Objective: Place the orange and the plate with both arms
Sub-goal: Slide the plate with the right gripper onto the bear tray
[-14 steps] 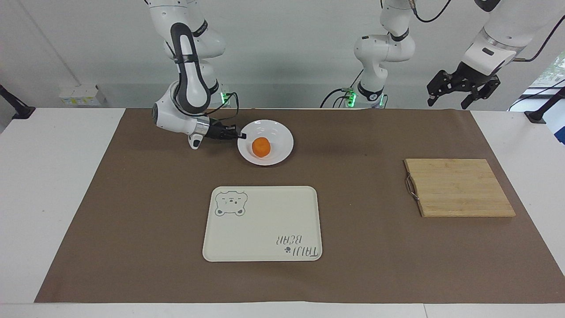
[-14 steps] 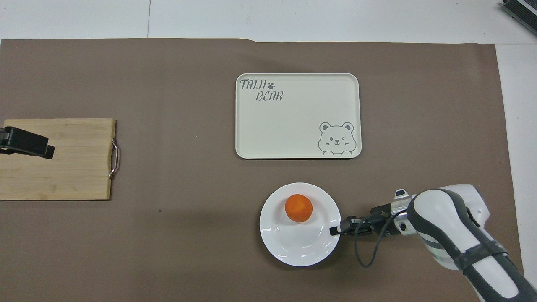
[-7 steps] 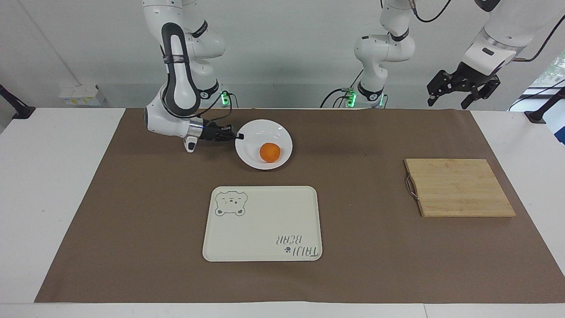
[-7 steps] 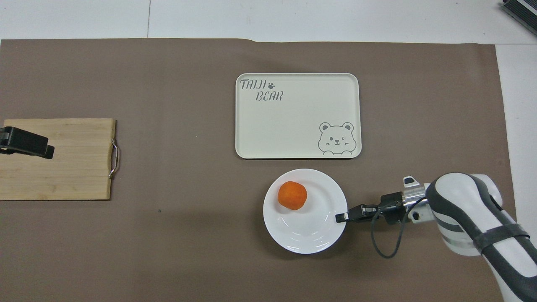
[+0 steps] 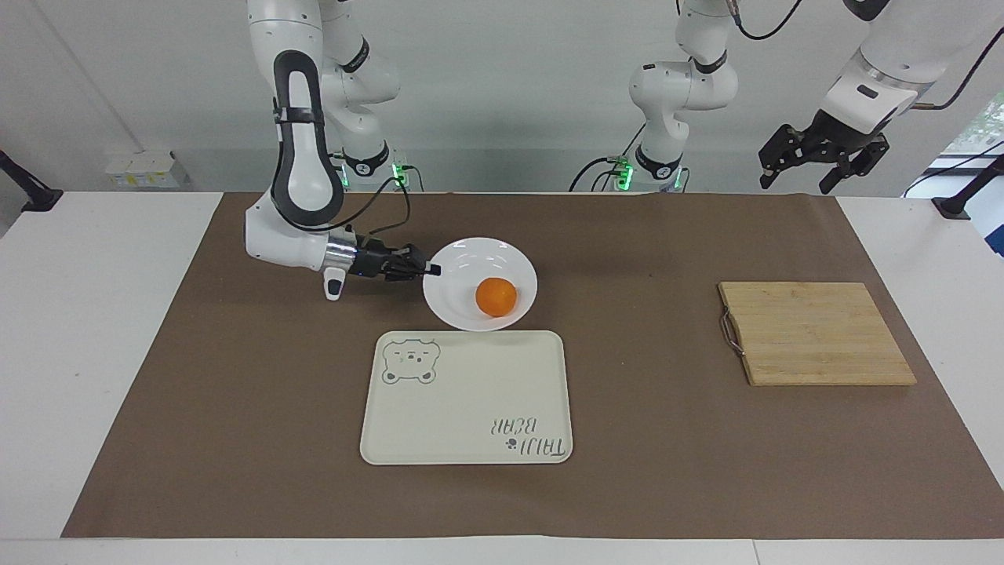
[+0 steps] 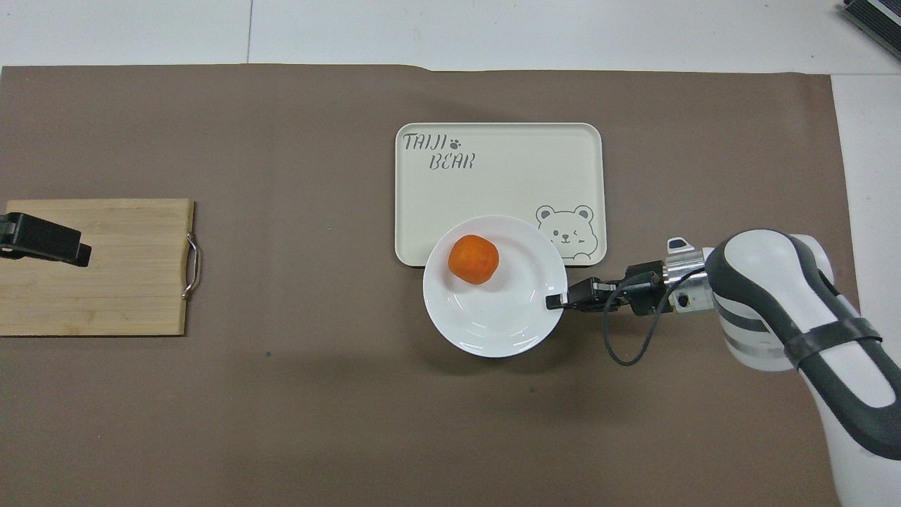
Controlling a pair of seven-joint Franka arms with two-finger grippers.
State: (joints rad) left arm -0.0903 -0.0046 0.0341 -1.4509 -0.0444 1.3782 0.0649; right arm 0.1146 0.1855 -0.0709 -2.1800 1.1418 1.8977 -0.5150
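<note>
The white plate [image 5: 471, 259] carries the orange [image 5: 496, 297] and hangs tilted a little above the brown mat, over the edge of the tray nearest the robots. My right gripper [image 5: 430, 271] is shut on the plate's rim at the right arm's side. In the overhead view the plate [image 6: 493, 324] and the orange [image 6: 473, 259] overlap the tray's lower edge, and the right gripper [image 6: 552, 302] is just below it. My left gripper [image 5: 794, 179] is open and empty, raised high over the left arm's end of the table; its tip [image 6: 77, 251] shows over the wooden board.
A cream tray with a bear drawing [image 5: 471, 400] lies mid-table, also in the overhead view [image 6: 507, 176]. A wooden cutting board with a metal handle [image 5: 816, 333] lies toward the left arm's end. A brown mat [image 5: 235, 439] covers the table.
My right gripper has lifted the plate with the orange and carried it away from the robots to the tray's near edge. The orange shifted only slightly on the plate. The left arm has not moved.
</note>
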